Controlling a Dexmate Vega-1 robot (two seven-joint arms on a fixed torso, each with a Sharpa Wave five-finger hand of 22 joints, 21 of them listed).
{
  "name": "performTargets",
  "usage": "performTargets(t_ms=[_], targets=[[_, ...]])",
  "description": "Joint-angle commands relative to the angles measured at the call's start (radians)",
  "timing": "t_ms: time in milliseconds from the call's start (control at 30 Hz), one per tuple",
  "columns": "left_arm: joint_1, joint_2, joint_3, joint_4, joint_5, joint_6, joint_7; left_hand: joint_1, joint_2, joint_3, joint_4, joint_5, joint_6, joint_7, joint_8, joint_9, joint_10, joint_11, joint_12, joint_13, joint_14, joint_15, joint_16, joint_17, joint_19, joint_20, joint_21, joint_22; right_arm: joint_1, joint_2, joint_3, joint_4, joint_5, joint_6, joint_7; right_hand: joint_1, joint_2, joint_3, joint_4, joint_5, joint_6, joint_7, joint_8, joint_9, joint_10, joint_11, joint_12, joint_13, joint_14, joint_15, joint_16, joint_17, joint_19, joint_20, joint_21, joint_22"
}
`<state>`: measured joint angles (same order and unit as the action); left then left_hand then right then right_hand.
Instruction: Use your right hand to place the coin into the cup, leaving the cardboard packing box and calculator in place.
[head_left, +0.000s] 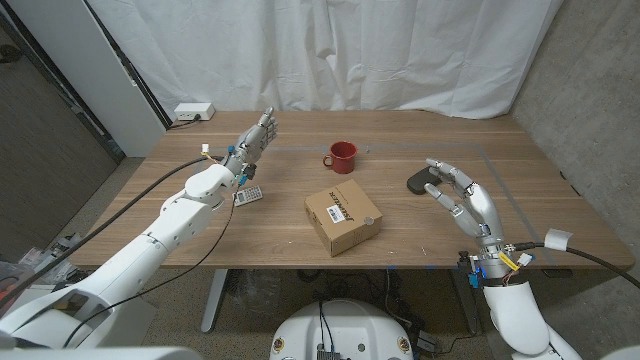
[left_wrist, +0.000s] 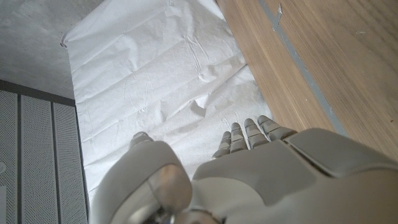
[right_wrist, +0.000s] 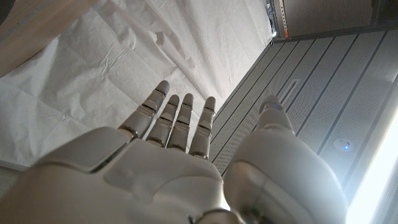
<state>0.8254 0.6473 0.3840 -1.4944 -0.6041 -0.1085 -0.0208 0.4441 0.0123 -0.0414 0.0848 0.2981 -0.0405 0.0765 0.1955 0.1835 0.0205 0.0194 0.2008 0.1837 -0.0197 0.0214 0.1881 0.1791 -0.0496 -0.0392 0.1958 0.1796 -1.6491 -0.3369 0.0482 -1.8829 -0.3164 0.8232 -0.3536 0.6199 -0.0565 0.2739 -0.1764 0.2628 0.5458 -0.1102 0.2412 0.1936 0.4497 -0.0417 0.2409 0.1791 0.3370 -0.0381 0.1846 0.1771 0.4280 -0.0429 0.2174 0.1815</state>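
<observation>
both hands (head_left: 462, 196) (head_left: 255, 138) spread; head view alone shows red cup (head_left: 342, 156).

Your left hand (left_wrist: 249, 180), a pale grey moulded shell, shows from behind with its fingers (left_wrist: 245, 134) straight, close together and holding nothing, the thumb set apart from them. Beyond the fingertips you see a creased white fabric curtain (left_wrist: 155, 81). The brown wooden worktop (left_wrist: 323, 56) meets that curtain on the fingers' side, with a thin grey line running along its surface. On the curtain's other side stands a grey ribbed panel (left_wrist: 37, 155).
</observation>
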Motion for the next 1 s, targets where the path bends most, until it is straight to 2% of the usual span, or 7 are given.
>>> performTargets(t_ms=[33,333,633,1000], targets=[[0.023,0.029,-0.017,-0.026,-0.002,-0.009,-0.009,0.008,0.001,-0.006,0.002,-0.005,-0.007,0.001,-0.001,0.003,-0.002,0.0,0.0,0.004,-0.012,0.003,-0.002,0.004,-0.013,-0.026,-0.001,0.001,-0.041,0.036,0.021,-0.054,-0.24,-0.042,-0.142,0.028,-0.003,0.012,0.0,0.011,0.011,-0.021,0.005,0.006,0.0,-0.017,-0.004,0.006,-0.007,-0.034,-0.005,0.0,0.002,-0.051,-0.009,0.003],[0.047,0.046,-0.033,-0.046,-0.008,-0.014,-0.004,0.008,0.002,-0.007,0.002,-0.007,-0.005,0.001,0.0,0.003,-0.002,0.002,0.0,0.005,-0.014,0.004,-0.002,0.004,-0.014,-0.024,-0.001,0.001,-0.059,0.02,0.016,-0.078,-0.379,-0.09,-0.259,0.045,-0.005,0.015,0.005,0.017,0.034,-0.032,0.013,0.012,0.003,-0.027,-0.005,0.007,-0.025,-0.03,-0.009,0.001,-0.013,-0.048,-0.015,0.004],[0.055,0.047,-0.034,-0.047,-0.008,-0.021,-0.003,0.009,0.003,-0.009,0.002,-0.008,-0.005,0.0,0.0,0.004,-0.004,0.003,0.0,0.005,-0.016,0.007,-0.002,0.004,-0.017,-0.023,-0.001,0.001,-0.059,-0.048,-0.01,-0.09,-0.432,-0.163,-0.329,0.063,-0.001,0.02,0.005,0.022,0.036,-0.043,0.013,0.016,0.004,-0.032,-0.005,0.008,-0.027,-0.032,-0.007,0.001,-0.016,-0.049,-0.016,0.004],[0.04,0.038,-0.025,-0.031,0.0,-0.022,-0.008,0.009,0.005,-0.011,0.002,-0.009,-0.006,0.001,0.0,0.004,-0.003,0.001,0.0,0.005,-0.017,0.006,-0.002,0.004,-0.018,-0.021,0.0,0.001,-0.074,-0.138,-0.039,-0.126,-0.559,-0.292,-0.455,0.092,-0.001,0.028,0.004,0.029,0.058,-0.052,0.023,0.022,0.007,-0.038,-0.005,0.009,-0.022,-0.04,-0.003,0.002,-0.017,-0.05,-0.016,0.004]])
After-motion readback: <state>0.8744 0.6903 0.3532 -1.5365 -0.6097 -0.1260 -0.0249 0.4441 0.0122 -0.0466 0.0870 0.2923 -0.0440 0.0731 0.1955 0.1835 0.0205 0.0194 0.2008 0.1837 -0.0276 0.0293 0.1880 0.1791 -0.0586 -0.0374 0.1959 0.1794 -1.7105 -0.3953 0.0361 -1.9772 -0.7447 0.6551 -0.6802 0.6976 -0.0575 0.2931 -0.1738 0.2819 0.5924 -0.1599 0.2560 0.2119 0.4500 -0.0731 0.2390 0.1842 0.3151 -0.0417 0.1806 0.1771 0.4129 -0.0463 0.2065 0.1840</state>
